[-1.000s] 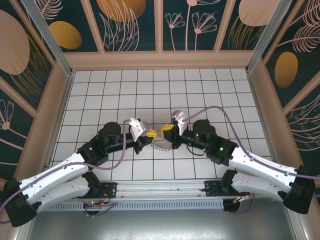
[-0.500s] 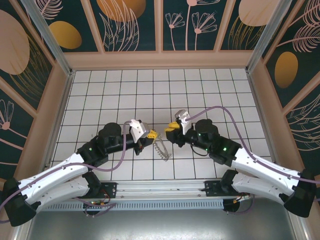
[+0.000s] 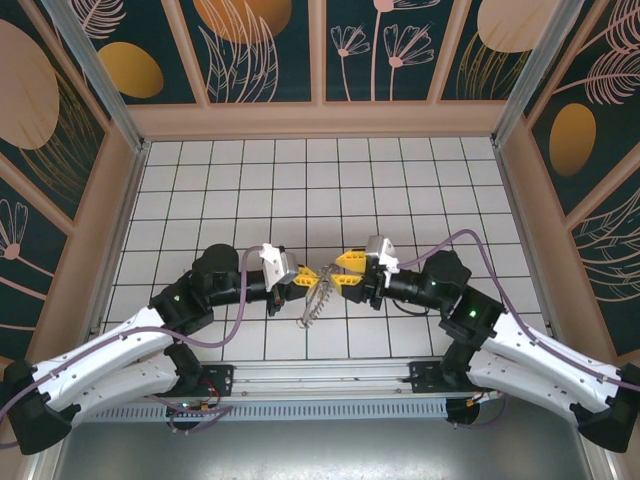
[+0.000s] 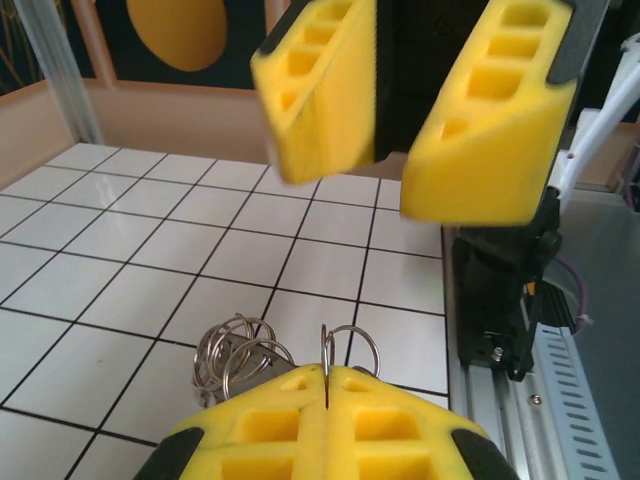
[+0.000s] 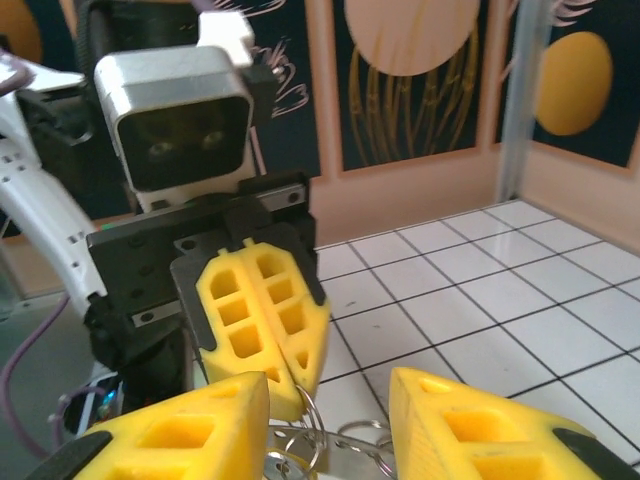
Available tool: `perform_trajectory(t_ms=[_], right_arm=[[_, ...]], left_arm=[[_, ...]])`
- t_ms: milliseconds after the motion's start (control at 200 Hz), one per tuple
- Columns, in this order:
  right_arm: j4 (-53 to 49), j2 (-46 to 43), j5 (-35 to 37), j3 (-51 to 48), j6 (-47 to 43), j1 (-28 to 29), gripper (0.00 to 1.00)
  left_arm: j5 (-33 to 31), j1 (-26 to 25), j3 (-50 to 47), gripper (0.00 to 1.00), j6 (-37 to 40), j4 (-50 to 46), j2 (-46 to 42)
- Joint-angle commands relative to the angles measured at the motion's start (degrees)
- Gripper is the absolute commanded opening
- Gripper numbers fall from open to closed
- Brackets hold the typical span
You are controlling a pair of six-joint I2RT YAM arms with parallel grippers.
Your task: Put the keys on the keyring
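My left gripper (image 3: pixel 303 276) (image 4: pixel 327 372) is shut on the keyring (image 3: pixel 314 302), pinching one thin silvery ring (image 4: pixel 347 345) edge-on between its yellow pads. The other rings and a flat grey metal piece (image 4: pixel 238 352) bunch to the left of the pinch and hang over the tiles. Facing it at close range, my right gripper (image 3: pixel 340 272) (image 5: pixel 328 385) is open, with the loose rings (image 5: pixel 345 440) lying below the gap and not gripped. At the bottom edge of the right wrist view a small yellowish piece sits among the rings; I cannot tell whether it is the keys.
The white tiled floor (image 3: pixel 330 190) stretches behind both grippers to tan walls (image 3: pixel 320 120). A metal rail (image 3: pixel 330 378) with the arm bases runs along the near edge. Purple cables (image 3: pixel 470 240) loop over each arm.
The right gripper has opened and let go of the ring bundle, and its arm has swung right and levelled. The keyring now hangs from the left gripper alone.
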Motion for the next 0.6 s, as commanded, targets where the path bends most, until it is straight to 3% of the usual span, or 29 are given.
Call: perform_trajectory(t_ms=[0, 596], right_arm=[[3.0, 1.2, -5.5, -1.0, -2.5, 0.4, 0.38], [3.5, 1.5, -6.3, -3.1, -3.4, 0.5, 0.35]], left_arm=[[3.5, -0.2, 2.4, 0.0, 0.2, 4.5, -0.1], [8.3, -0.2, 1.4, 0.0, -1.2, 7.8, -1.1]])
